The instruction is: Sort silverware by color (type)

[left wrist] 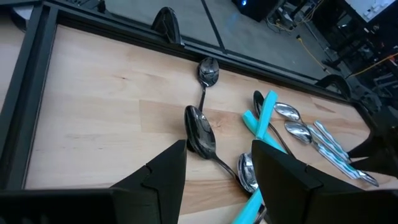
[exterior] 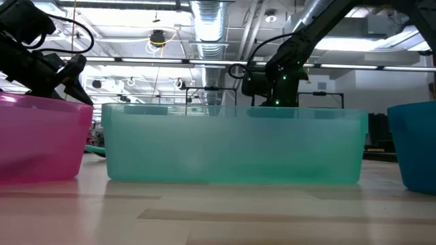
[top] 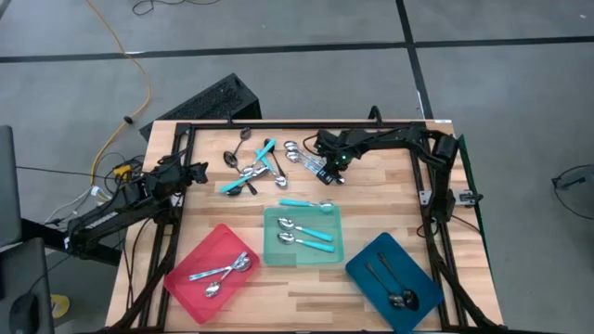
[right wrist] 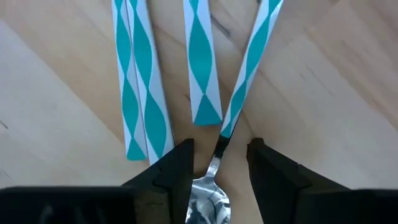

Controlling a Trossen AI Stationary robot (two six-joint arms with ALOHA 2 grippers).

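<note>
Loose spoons lie in a pile (top: pixel 249 169) at the table's far middle: dark and plain turquoise-handled ones. A smaller group with turquoise-and-white patterned handles (top: pixel 302 156) lies just right of it. My right gripper (right wrist: pixel 217 163) is open, low over that group. Its fingers stand on either side of one patterned spoon's neck (right wrist: pixel 219 146), with a gap on each side. My left gripper (left wrist: pixel 217 171) is open and hovers left of the pile, facing a dark spoon (left wrist: pixel 200 129) that lies flat on the wood.
The teal tray (top: pixel 271 243) at the middle holds two turquoise-handled spoons; a third (top: pixel 306 204) lies on the table just beyond it. The red tray (top: pixel 190 264) holds patterned spoons and the blue tray (top: pixel 367 264) dark ones. A black frame (top: pixel 278 123) rims the table.
</note>
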